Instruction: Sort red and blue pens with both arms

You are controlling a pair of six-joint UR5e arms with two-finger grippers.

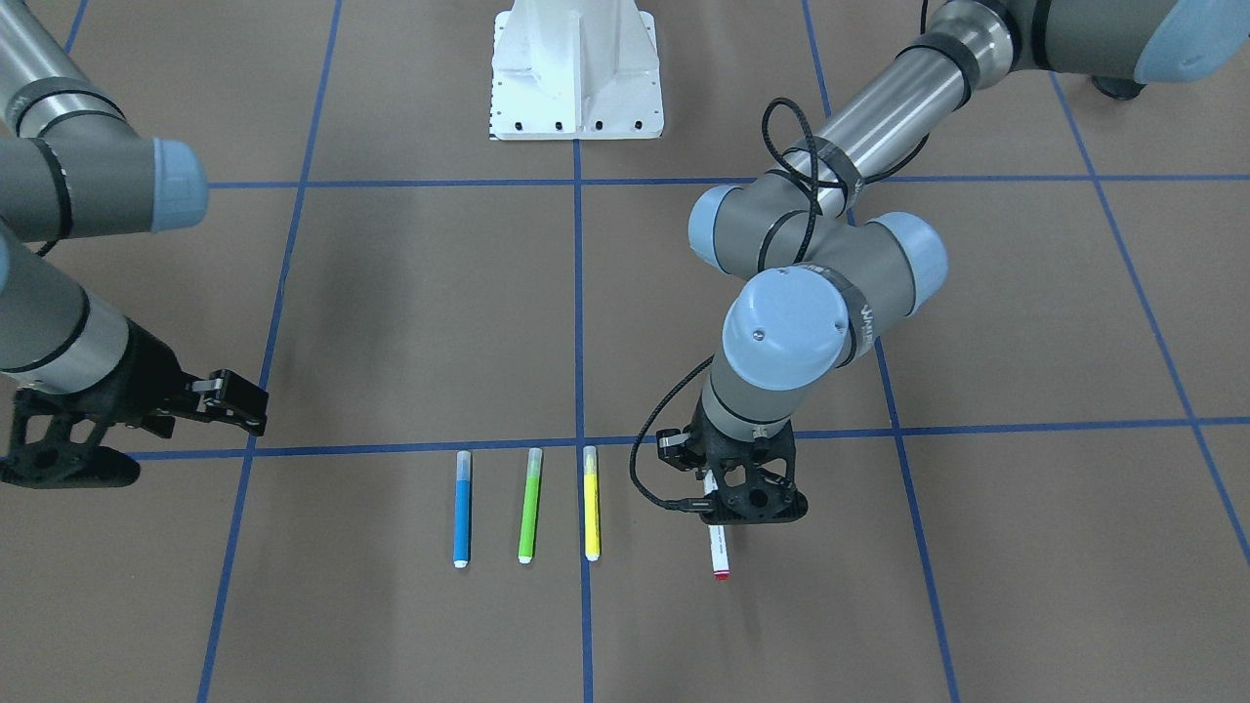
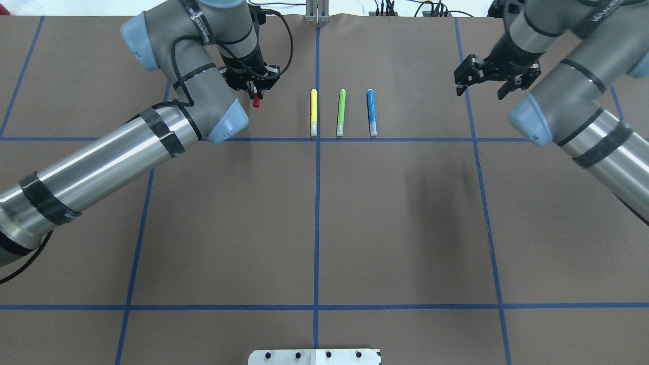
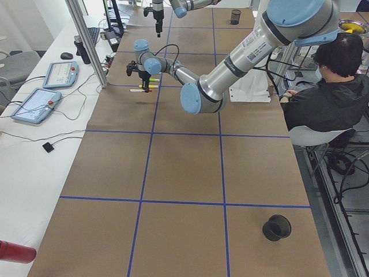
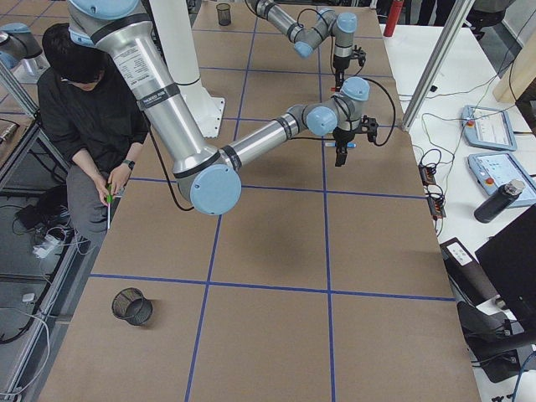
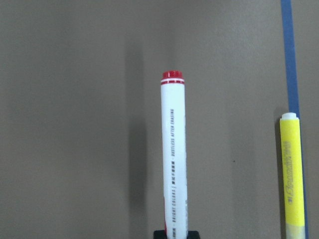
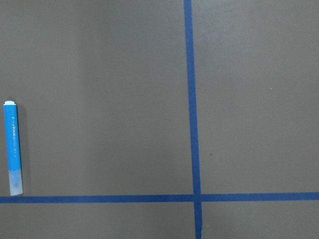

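My left gripper (image 2: 255, 94) is shut on the red pen (image 1: 720, 552), a white barrel with a red end. In the left wrist view the red pen (image 5: 172, 159) sticks out from the gripper (image 5: 175, 233), and its shadow is offset to the left, so it hangs well above the paper. The blue pen (image 2: 371, 112) lies flat at the right end of the pen row. My right gripper (image 2: 481, 92) hovers open and empty to the right of it. The right wrist view shows the blue pen (image 6: 13, 149) at its left edge and none of the right gripper's fingers.
A yellow marker (image 2: 313, 112) and a green marker (image 2: 340, 112) lie between the two arms, parallel to the blue pen. The white pedestal base (image 1: 576, 68) stands at the robot's side. A black mesh cup (image 3: 277, 227) sits near one table end. A person (image 3: 328, 98) sits beside the table.
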